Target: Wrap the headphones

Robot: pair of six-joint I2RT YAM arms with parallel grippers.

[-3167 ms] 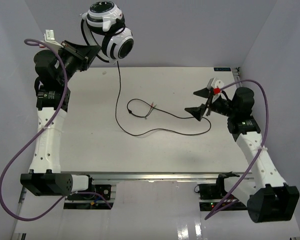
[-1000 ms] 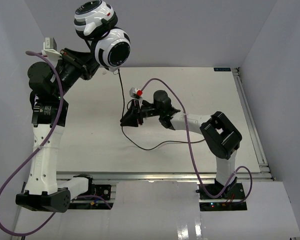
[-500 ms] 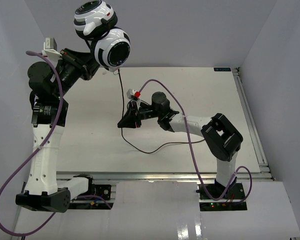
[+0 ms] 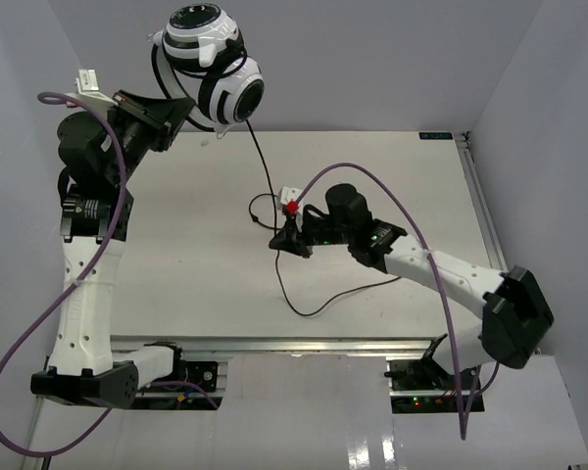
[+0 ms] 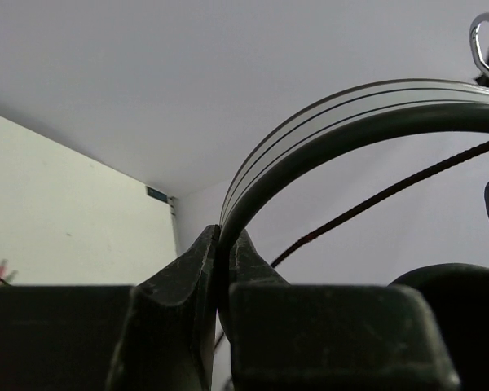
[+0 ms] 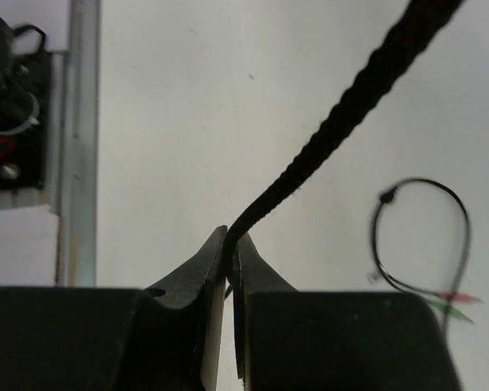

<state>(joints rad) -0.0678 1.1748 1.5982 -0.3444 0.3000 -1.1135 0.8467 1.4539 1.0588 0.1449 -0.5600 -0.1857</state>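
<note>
The white-and-black headphones [image 4: 214,59] hang high at the back left, both earcups folded together. My left gripper [image 4: 189,115] is shut on their thin black headband [image 5: 310,122], which arcs up out of the jaws in the left wrist view. The thin black cable [image 4: 263,162] drops from the earcups to the table, loops and trails toward the front. My right gripper [image 4: 282,241] is shut on the cable [image 6: 342,122] well above the table centre. A small loop of cable [image 6: 420,236] with a red-and-green marked end lies beyond it.
Purple robot cables [image 4: 402,211] arch over both arms. The white table [image 4: 176,274] has a metal rail [image 4: 475,206] on its right edge and an aluminium frame [image 4: 304,345] at the front. Grey walls enclose the cell.
</note>
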